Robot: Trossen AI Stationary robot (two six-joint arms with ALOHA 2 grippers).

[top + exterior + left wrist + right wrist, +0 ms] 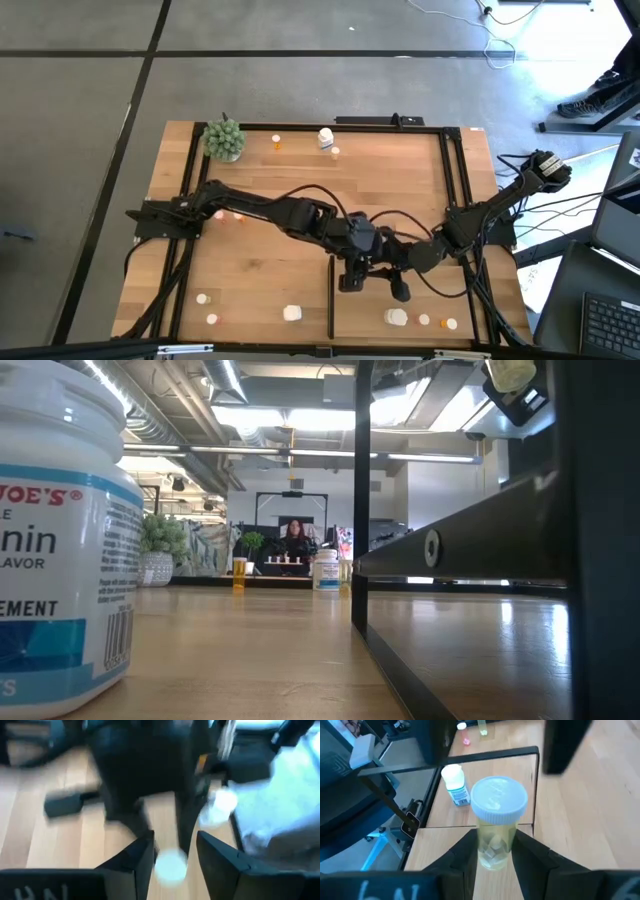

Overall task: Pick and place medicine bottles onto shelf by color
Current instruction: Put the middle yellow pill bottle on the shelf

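Yellowish white-capped medicine bottle [494,822] clamped in right hand [492,851]; left hand [172,855] is partly open.

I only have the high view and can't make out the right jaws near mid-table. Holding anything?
Observer: Yes. The right wrist view shows the right gripper shut on an amber bottle with a white cap, upright between the jaws.
Operator: Anything just past it?
Observer: A white bottle with a blue label stands upright on the table beyond it, next to a black frame bar and apart from the held one.
Operator: And the left side?
Observer: The left gripper has a white round thing right in front of it. Its wrist view is too blurred to say what that is.
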